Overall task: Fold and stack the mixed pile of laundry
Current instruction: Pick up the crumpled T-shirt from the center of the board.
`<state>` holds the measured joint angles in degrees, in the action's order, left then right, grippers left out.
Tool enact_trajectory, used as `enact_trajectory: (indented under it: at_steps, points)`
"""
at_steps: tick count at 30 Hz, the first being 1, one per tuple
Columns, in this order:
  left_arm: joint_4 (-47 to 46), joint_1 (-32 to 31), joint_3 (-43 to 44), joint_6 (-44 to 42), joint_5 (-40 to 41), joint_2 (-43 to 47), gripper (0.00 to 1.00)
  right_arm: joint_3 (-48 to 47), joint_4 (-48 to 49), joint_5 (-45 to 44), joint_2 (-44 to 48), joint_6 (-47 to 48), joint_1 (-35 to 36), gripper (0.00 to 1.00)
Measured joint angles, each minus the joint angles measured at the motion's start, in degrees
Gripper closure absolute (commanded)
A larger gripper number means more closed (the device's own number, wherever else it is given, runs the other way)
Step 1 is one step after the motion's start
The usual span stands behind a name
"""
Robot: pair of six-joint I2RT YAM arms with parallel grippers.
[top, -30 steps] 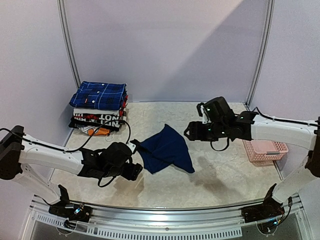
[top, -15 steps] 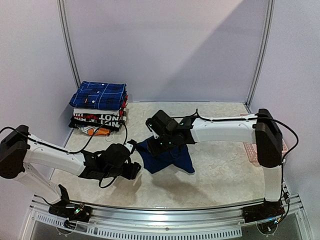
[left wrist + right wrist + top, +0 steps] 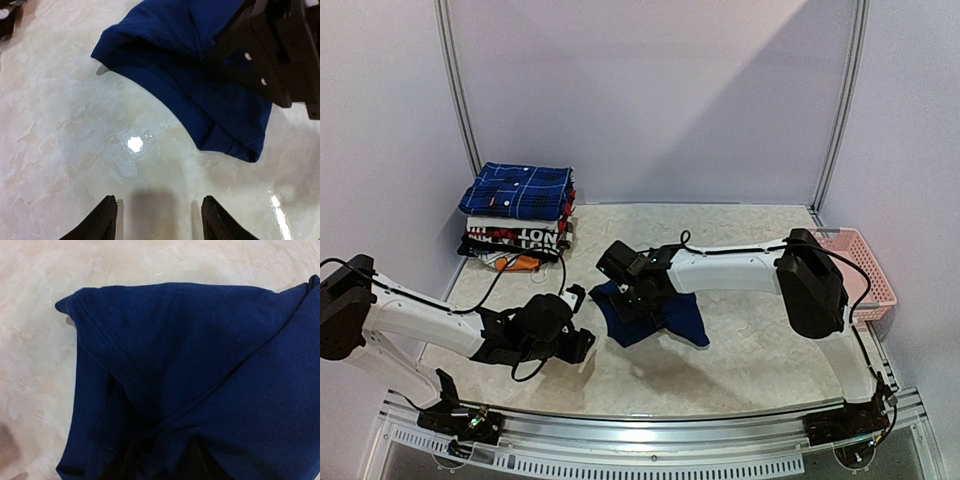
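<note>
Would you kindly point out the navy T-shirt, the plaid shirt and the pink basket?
navy T-shirt point(image 3: 685, 322), top external view, near-right fold.
plaid shirt point(image 3: 517, 190), top external view, middle of its top face.
pink basket point(image 3: 877, 270), top external view, right lattice wall.

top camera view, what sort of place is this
Likely a robot lab booth, not a home: bare panel walls, metal frame posts, a marble-look table holding a folded clothes stack.

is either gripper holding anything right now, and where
Left gripper holds nothing. Right gripper seems to pinch the navy T-shirt at a bunched fold on top.
</note>
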<state>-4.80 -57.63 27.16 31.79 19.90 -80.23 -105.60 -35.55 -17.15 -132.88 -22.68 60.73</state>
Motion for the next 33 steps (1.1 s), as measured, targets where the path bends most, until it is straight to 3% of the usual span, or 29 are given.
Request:
enact_trajectory:
  at_steps: [4,6,18,24,33]
  points:
    - [-0.6,0.0,0.0,0.0,-0.1,0.0,0.42,-0.3,-1.5,-2.0,-0.5,0.0,0.0,0.94]
    - [-0.6,0.0,0.0,0.0,-0.3,0.0,0.43,-0.5,-1.9,-2.7,-0.5,-0.2,0.0,1.0]
    - [-1.8,0.0,0.1,-0.1,-2.4,-0.3,0.46,-0.8,-4.9,-6.3,1.5,1.1,0.0,1.0]
    - [-1.8,0.0,1.5,-0.4,-4.0,-1.7,0.46,4.7,-5.6,-9.6,12.1,2.4,-1.6,1.0]
    - [-1.8,0.0,4.5,-0.8,-5.5,-3.9,0.47,17.7,-2.6,-10.4,25.7,5.2,-11.1,1.0]
